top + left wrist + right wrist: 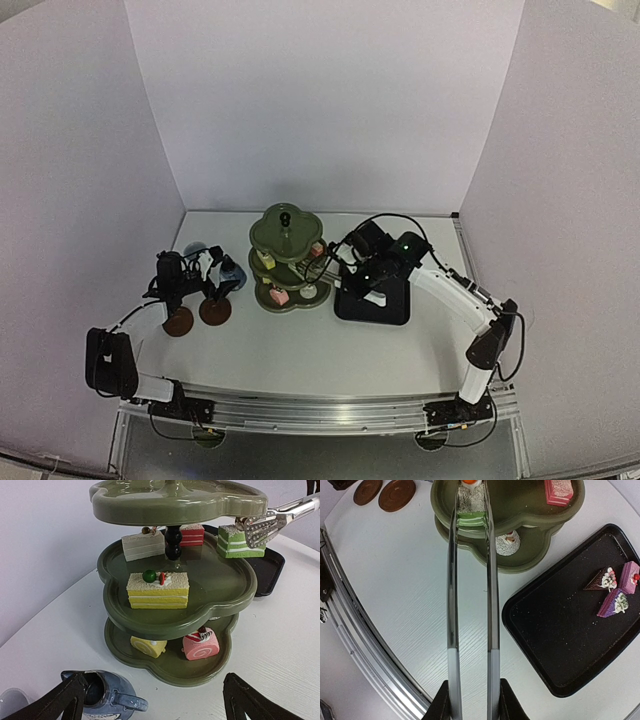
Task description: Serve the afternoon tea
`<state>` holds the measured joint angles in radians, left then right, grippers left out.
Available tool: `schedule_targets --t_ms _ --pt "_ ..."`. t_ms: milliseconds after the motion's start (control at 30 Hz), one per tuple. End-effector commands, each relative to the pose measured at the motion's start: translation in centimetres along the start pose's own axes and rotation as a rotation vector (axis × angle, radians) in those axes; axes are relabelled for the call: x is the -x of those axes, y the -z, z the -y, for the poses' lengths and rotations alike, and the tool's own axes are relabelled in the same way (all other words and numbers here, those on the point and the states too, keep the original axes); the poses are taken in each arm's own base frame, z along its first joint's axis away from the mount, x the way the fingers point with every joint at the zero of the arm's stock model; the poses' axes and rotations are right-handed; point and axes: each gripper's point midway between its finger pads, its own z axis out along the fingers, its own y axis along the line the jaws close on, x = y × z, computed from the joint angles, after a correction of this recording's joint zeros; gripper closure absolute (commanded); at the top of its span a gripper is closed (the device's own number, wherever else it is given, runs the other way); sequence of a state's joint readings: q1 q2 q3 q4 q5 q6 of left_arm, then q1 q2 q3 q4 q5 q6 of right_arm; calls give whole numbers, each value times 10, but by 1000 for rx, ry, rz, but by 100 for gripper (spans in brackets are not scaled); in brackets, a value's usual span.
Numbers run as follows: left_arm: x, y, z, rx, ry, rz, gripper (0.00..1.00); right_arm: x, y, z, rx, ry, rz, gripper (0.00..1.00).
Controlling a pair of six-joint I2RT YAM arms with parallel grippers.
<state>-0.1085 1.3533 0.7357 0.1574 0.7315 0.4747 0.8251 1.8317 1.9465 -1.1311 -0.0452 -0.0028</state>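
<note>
Resting on the stand's (220, 587) middle tier, a green cake (232, 544) is pinched by tongs (452, 605) clamped in the right gripper (472, 702); three cakes (614, 603) are seen in the tray (555, 640); the left gripper (155, 687) is spread wide.

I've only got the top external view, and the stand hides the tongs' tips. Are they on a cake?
Observer: Yes, the tongs pinch a green layered cake at the rim of the middle tier of the stand.
Operator: What's left on the tray?
Observer: Three cakes, bunched in one corner of the black tray: a brown wedge, a pink piece and a purple wedge.
Operator: Is the left gripper carrying anything?
Observer: No, the left gripper is open and empty, and the blue jug sits by one of its fingers.
</note>
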Motion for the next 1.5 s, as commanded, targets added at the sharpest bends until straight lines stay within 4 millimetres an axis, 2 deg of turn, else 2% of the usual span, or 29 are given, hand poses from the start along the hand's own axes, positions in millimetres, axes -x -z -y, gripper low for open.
schedule_targets --t_ms 0,233,567,700,800,900,967,1467 --pt "15 4 1 4 -36 29 4 22 -1 -10 26 78 46 100" --pt "15 4 0 5 -36 28 4 31 -22 2 -35 107 28 100" --pt "12 4 1 6 -34 22 4 31 -33 10 -78 101 10 100" --pt "12 4 1 7 -33 24 4 28 -42 8 -78 99 -7 93" --pt "11 4 1 9 -36 21 4 27 -45 9 -81 99 -14 83" --pt "12 5 1 12 -37 22 4 28 -43 10 -89 94 -9 73" --pt "12 5 1 11 -37 21 4 28 -39 10 -91 90 -1 70" --pt "10 5 2 6 -37 18 4 27 -7 3 -71 53 53 67"
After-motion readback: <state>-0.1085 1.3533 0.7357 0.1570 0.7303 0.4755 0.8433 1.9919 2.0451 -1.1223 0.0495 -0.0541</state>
